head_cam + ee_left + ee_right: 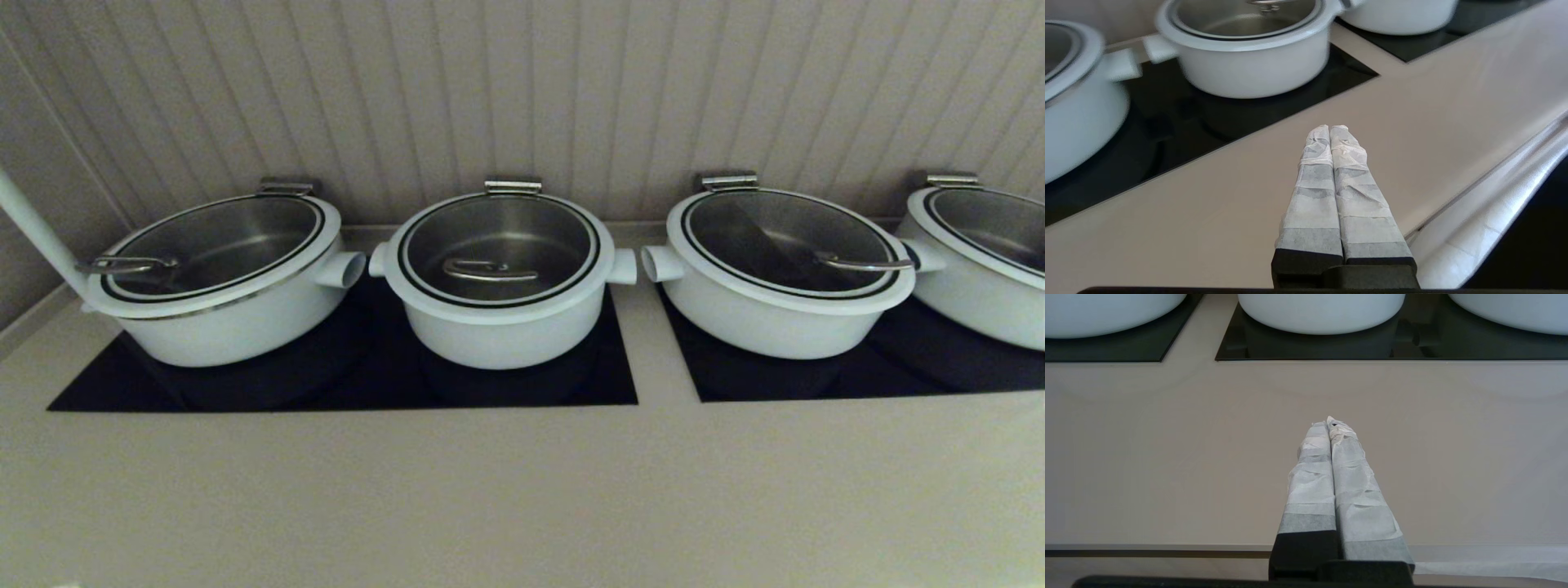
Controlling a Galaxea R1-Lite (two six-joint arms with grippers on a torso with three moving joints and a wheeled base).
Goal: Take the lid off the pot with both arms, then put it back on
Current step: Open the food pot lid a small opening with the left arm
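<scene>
The beige desk (522, 490) carries four white pots; the pot (500, 327), second from left, wears the lid (498, 245), untouched. Left gripper (1330, 130) and right gripper (1329, 424) wait near the front edge, fingers pressed together, holding nothing

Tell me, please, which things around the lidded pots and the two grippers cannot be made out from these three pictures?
- Pot: the right wrist view's top edge cuts off its rim.
- Lid: in the left wrist view the top edge cuts it.
- Left gripper and right gripper: absent from the head view, so their distance from the pot is unclear.
- Fourth pot: cut by the head view's right edge.
- Black cooktop beneath the pot: hidden by it.
</scene>
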